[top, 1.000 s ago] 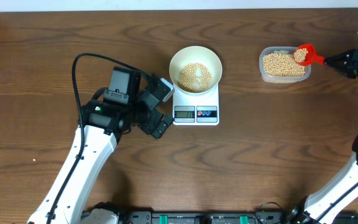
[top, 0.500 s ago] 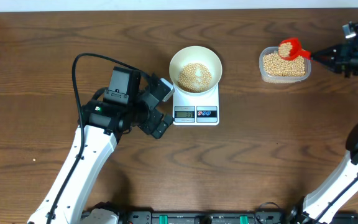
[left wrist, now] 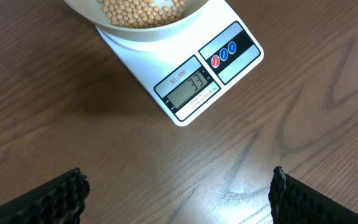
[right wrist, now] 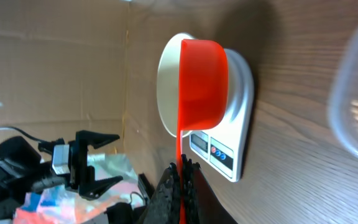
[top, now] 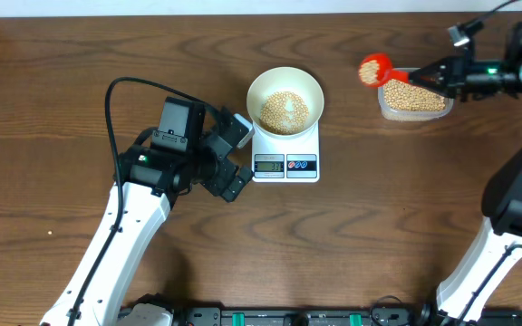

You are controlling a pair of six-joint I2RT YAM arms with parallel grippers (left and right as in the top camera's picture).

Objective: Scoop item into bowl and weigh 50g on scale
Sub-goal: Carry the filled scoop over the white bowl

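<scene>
bowl [left wrist: 135,35] cropped at top, tub [right wrist: 353,74] blurred

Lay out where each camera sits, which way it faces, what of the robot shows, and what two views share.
Overhead: above the table, facing straight down; both arms, scale, bowl, bean tub show.
Left wrist: beside the scale, facing down at its display and the bowl's rim; open left gripper at the bottom corners.
Right wrist: raised by the tub, facing along the red scoop toward scale and bowl; right gripper shut on its handle.
Both wrist views share scale and bowl.
</scene>
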